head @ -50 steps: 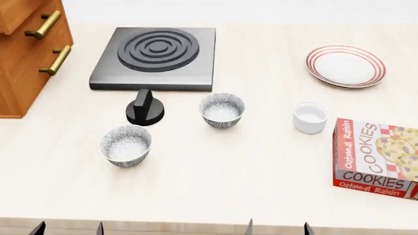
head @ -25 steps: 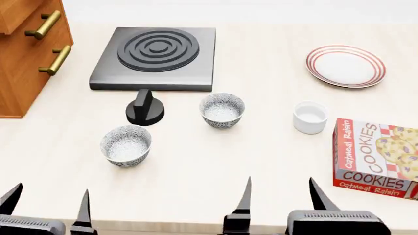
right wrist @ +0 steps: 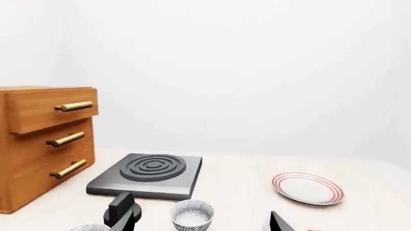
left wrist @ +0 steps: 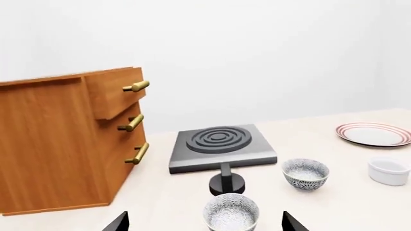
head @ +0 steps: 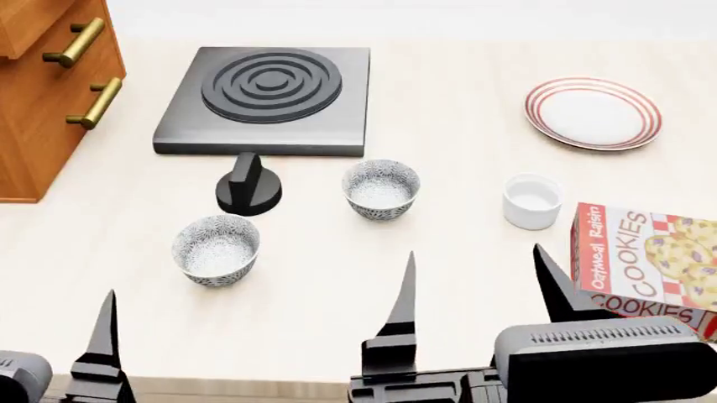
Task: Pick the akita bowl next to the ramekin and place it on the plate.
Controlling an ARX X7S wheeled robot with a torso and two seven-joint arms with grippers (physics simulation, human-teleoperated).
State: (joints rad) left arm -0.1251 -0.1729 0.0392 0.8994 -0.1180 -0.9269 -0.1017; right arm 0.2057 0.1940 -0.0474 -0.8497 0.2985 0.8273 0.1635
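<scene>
At the near edge of the counter [head: 471, 50], the right gripper [head: 476, 281] is seen with its jaws spread apart and nothing between them, its black fingers [head: 402, 294] pointing away from the robot. The left gripper [head: 45, 336] is only partly in the head view, one finger showing; in the left wrist view both fingertips are seen wide apart, with nothing held. Beyond the right gripper, the akita bowl [head: 381, 189] stands upright on the counter, free of both grippers. The ramekin [head: 531, 201] is found to its right, near it but apart. The plate [head: 593, 112] lies farther back and to the right, with nothing on it. A second patterned bowl [head: 217, 249] stands nearer the left gripper, by a black knob [head: 248, 186]. A cookie box [head: 644, 269], a hotplate [head: 267, 99] and a wooden drawer unit [head: 50, 84] are also seen.
</scene>
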